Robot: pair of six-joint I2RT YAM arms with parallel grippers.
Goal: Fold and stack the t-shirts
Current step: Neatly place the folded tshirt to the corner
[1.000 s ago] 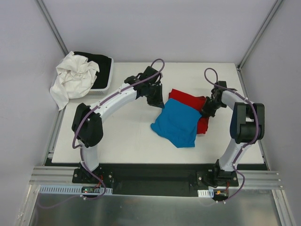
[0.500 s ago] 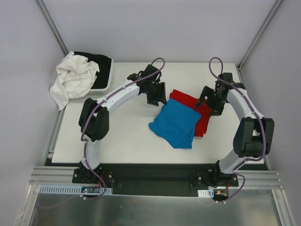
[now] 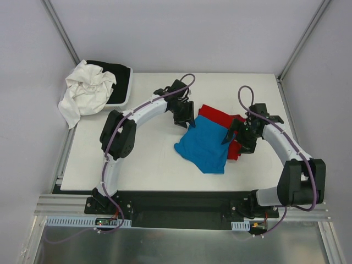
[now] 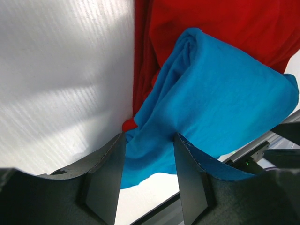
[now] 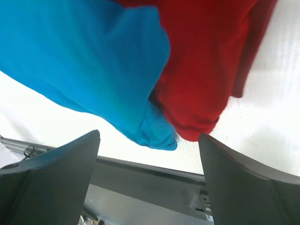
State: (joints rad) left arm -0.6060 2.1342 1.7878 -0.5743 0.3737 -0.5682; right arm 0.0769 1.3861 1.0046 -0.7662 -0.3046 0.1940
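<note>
Across the white tabletop (image 3: 132, 159) both arms bend toward the middle-right, where the two shirts lie one on the other. The left arm (image 3: 140, 113) rises from its base, folds at the elbow and runs in a long arc to the far left edge of the pile. The right arm (image 3: 281, 146) curls in from the right side, its wrist low over the pile's right edge. A bright turquoise-blue cotton t-shirt (image 3: 204, 144), roughly folded, lies on top of a plain red cotton t-shirt (image 3: 219, 115), which shows along the far and right sides. Only the overhead view takes in the far left corner — a crumpled white cloth garment (image 3: 85, 93) spilling over a white plastic tray (image 3: 128, 88) with a black cloth garment (image 3: 116, 71) inside.

The left gripper (image 4: 149, 138) has its fingers partly spread. Its wrist camera shows a thick folded edge of the turquoise shirt running between them, with red cloth beyond; whether the pads touch the cloth cannot be told. The right gripper (image 5: 149, 136) is spread wide and holds nothing. Its camera shows the near end of the pile — the turquoise corner lying just beside the rounded corner of the red shirt.
</note>
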